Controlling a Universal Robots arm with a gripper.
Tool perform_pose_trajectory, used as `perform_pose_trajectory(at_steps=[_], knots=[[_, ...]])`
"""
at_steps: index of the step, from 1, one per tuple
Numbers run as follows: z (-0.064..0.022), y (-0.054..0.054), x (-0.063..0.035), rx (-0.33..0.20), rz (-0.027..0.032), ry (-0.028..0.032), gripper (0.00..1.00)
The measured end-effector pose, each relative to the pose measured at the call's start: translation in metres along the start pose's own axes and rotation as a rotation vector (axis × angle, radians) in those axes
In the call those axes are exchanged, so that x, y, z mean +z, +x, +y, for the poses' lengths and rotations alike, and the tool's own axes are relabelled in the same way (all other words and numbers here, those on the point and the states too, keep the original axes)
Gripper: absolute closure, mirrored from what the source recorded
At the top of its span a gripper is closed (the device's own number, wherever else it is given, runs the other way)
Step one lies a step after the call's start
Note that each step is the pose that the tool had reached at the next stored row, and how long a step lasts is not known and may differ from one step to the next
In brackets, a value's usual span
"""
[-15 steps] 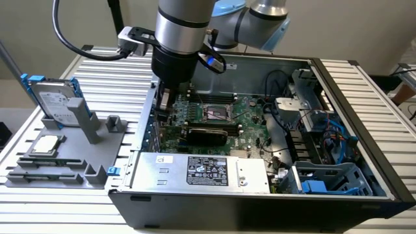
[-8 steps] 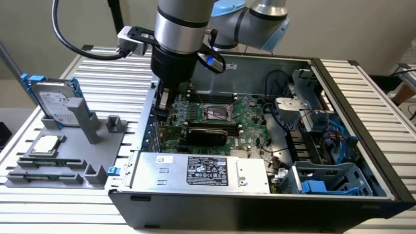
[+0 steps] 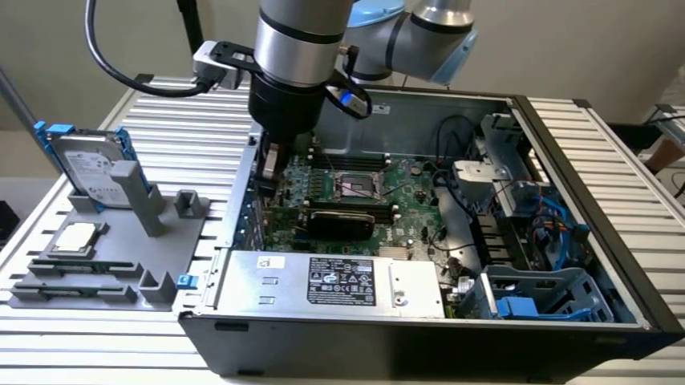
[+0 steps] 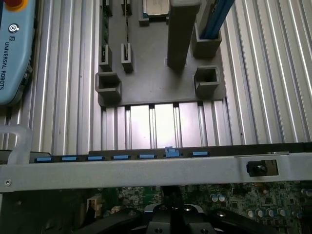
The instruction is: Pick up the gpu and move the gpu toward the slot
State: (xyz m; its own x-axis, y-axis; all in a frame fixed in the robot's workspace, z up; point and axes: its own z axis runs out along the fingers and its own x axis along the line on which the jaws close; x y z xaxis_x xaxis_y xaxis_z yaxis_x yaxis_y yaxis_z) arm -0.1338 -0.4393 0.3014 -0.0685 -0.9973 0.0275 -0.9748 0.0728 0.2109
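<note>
Hard drive [image 3: 91, 170] — CPU chip [image 3: 75, 238]

one gpu [image 3: 337, 220], one hard drive [image 3: 91, 168], one case [image 3: 428, 345]

The single arm [image 3: 412, 32] comes in from above, its elbow bent so that the last silver link turns straight down. Light-blue caps [image 3: 374, 12] cover the upper joints. Below the silver link, the black wrist [image 3: 287, 108] stands vertical, and a black cable [image 3: 118, 68] loops away from it toward the exterior view's left. The tool [image 3: 269, 170] points straight down, low and narrow under the wrist, its fingers closed together.
</note>
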Motion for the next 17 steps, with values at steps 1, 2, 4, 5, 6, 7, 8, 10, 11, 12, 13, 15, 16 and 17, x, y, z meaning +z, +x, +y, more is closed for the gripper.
perform_pose_trajectory(at_steps=[1, 2, 4, 5, 6, 7, 8, 10, 11, 12, 13, 15, 16, 17], knots=[[-0.0002, 0.0000, -0.0001, 0.000, -0.0022, -0.0002, 0.89], [-0.0003, -0.0001, -0.0001, -0.001, -0.0049, -0.0004, 0.89], [-0.0004, -0.0002, -0.0002, -0.002, -0.0115, -0.0010, 0.89], [-0.0004, -0.0002, -0.0001, -0.003, -0.0151, -0.0011, 0.89], [-0.0004, -0.0002, 0.0001, -0.004, -0.0182, -0.0013, 0.89], [-0.0005, -0.0003, 0.0002, -0.004, -0.0200, -0.0014, 0.89], [-0.0005, -0.0003, 0.0003, -0.004, -0.0209, -0.0014, 0.89], [-0.0004, -0.0002, 0.0004, -0.005, -0.0213, -0.0016, 0.89], [-0.0003, -0.0002, 0.0005, -0.005, -0.0212, -0.0023, 0.89], [-0.0002, -0.0002, 0.0004, -0.005, -0.0209, -0.0037, 0.89], [-0.0001, -0.0001, 0.0005, -0.005, -0.0208, -0.0051, 0.89], [-0.0001, -0.0002, 0.0009, -0.005, -0.0206, -0.0063, 0.89], [-0.0002, -0.0002, 0.0013, -0.005, -0.0208, -0.0063, 0.89], [-0.0002, -0.0002, 0.0017, -0.005, -0.0208, -0.0065, 0.89]])
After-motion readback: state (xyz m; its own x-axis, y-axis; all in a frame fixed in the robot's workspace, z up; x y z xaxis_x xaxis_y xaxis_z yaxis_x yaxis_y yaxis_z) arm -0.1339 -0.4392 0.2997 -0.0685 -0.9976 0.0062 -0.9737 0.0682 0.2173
